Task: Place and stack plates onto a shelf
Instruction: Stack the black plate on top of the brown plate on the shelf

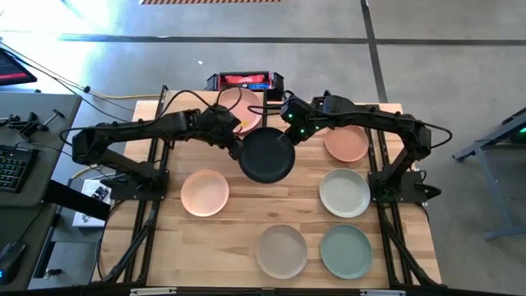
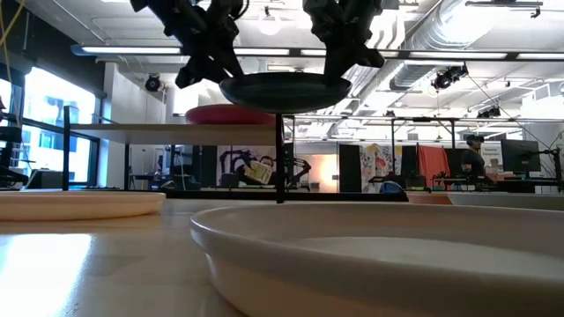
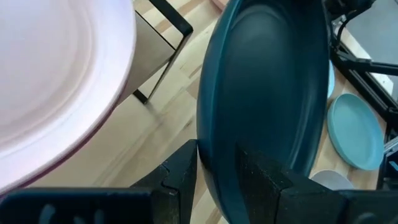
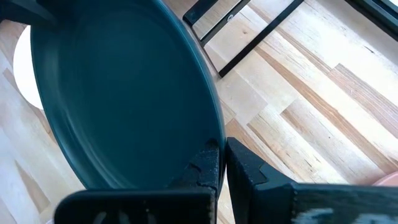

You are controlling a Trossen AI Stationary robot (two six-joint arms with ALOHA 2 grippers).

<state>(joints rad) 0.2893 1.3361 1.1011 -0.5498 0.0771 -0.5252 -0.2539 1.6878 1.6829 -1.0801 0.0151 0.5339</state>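
A charcoal plate (image 1: pixel 265 155) hangs level above the table's middle, also in the low view (image 2: pixel 284 91). My right gripper (image 1: pixel 288 133) is shut on its far right rim. My left gripper (image 1: pixel 240 141) is open at its far left rim, one finger on each side of the rim (image 3: pixel 208 155); I cannot tell whether they touch it. Just beyond, a pink plate (image 1: pixel 243 108) lies flat on the shelf (image 2: pixel 167 130). Peach (image 1: pixel 205 191), orange (image 1: pixel 346 143), off-white (image 1: pixel 344 192), beige (image 1: pixel 282 251) and sage green (image 1: pixel 346 251) plates lie flat on the table. My right gripper pinches the charcoal plate's rim (image 4: pixel 213 142) between its two fingers, one over the plate's inside and one at its outer wall. The fingers slant down from the table's far right. The plate is lifted clear of the table and hangs about level.
The shelf's dark upright post (image 2: pixel 280 158) stands right behind the hanging plate. A red and black box (image 1: pixel 245 80) sits at the far edge. Bare wood (image 1: pixel 263 205) lies between the plates in the table's middle.
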